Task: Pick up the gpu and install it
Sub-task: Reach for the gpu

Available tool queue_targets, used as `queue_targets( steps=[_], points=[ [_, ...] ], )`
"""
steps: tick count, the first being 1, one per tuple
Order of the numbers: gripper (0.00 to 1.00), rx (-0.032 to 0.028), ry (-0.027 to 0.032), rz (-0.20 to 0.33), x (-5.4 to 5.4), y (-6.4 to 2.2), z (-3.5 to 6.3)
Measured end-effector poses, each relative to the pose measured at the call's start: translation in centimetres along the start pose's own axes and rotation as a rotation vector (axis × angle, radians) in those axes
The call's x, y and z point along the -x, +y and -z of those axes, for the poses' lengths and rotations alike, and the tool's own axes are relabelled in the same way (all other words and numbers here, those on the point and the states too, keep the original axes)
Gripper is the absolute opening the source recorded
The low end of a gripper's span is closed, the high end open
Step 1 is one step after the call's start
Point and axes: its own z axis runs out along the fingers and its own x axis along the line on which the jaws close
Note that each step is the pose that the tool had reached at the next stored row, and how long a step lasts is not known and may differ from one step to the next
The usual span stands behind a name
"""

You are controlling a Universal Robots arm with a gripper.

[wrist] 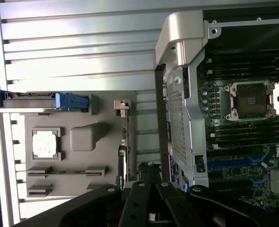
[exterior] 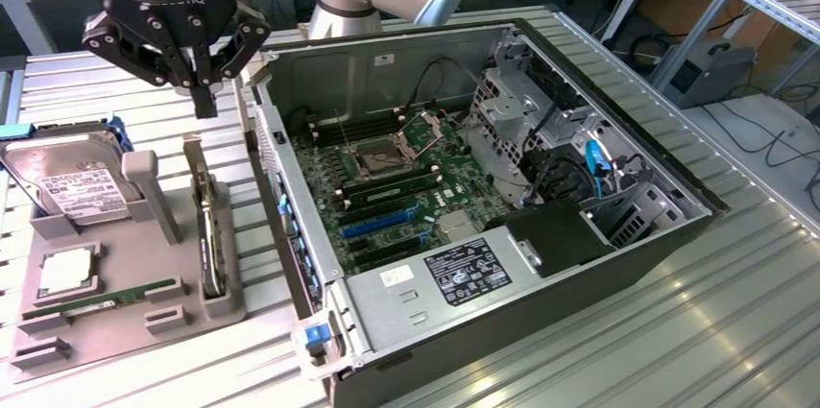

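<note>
- Ribbed metal worktop point(exterior: 731, 331) carries a grey holder point(exterior: 115, 343) at the exterior view's left, with an open computer case point(exterior: 372, 67) beside it.
- Hard drive point(exterior: 77, 192), processor point(exterior: 64, 274) and green memory stick point(exterior: 115, 295) sit in the holder.
- The gpu point(exterior: 209, 235) stands on edge in the holder's slot nearest the case.
- The gripper point(exterior: 203, 106) hangs just above the gpu's bracket end, fingers clenched together on nothing.
- A motherboard point(exterior: 384, 187) lies exposed inside the case.
</note>
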Motion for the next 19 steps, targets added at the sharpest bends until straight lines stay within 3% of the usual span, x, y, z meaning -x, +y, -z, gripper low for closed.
queue_targets(
  steps=[19],
  points=[
    [0.11,-0.0012,-0.0001,0.0,-1.1,-0.08,0.03]
  ],
)
